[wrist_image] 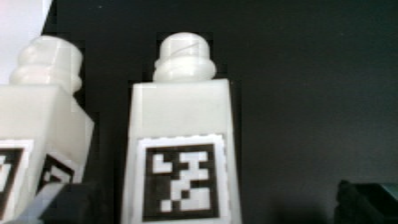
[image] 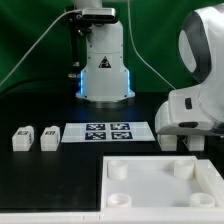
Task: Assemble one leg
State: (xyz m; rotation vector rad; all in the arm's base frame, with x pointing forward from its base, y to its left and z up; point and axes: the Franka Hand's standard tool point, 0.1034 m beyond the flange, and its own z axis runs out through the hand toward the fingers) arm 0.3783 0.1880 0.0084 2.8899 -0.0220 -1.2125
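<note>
Pincer (image: 181, 142) mid-right of exterior frame, low over black table (image: 40, 110). Fingers apart, nothing clamped (one fingertip (wrist_image: 48, 200) shows beside tagged block).

Leg (wrist_image: 178, 130) lies flat under hand. Twin leg (wrist_image: 45, 110) just beside it, narrow gap between.

Step, as judged: lining up before grasp. Next move: centre on one leg, descend, close without nudging twin.

Leg's long axis runs away from fingertips, knobbed end farthest, tag face up.

Spare legs (image: 20, 138) (image: 48, 137) mid-left, well apart from pincer.

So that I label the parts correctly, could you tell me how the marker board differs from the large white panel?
The marker board is a thin strip carrying black-and-white tags; the white panel is far larger, thicker and shows no tags. The white panel has round corner sockets; the marker board has none. Both are white and lie flat.
</note>
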